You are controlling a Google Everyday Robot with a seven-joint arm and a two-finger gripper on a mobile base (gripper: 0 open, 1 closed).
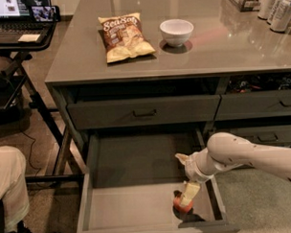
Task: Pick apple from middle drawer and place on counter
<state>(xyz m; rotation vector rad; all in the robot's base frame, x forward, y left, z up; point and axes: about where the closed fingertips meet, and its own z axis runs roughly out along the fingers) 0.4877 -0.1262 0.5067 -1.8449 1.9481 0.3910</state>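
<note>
**Item: apple (177,205).** Small, red-orange, lying on the floor of the middle drawer (129,207), in the front right corner, close to the right wall and the front lip. The drawer is standing pulled fully out below the closed upper drawer front (143,111).

**Item: gripper (186,199).** Pointing down into the drawer at the end of the white arm (242,156), which is reaching in from the right. It is still coming down above the apple and covering part of it. It is open, not clenched on the fruit.

**Item: counter (215,56).** Lying well above the drawer and carrying a chip bag (125,36) and a white bowl (176,31). Bare surface is showing in front of and to the right of the bowl.

**Step in hand (judged):** the picking stage, with the gripper settling at the apple; nothing is resting on the counter from the drawer yet.

**Next move (judged):** a firm hold on the round fruit is still to be taken. After that comes a straight lift clearing the drawer's right wall and the counter's overhanging edge, then a carry up to the bare stretch of counter.
</note>
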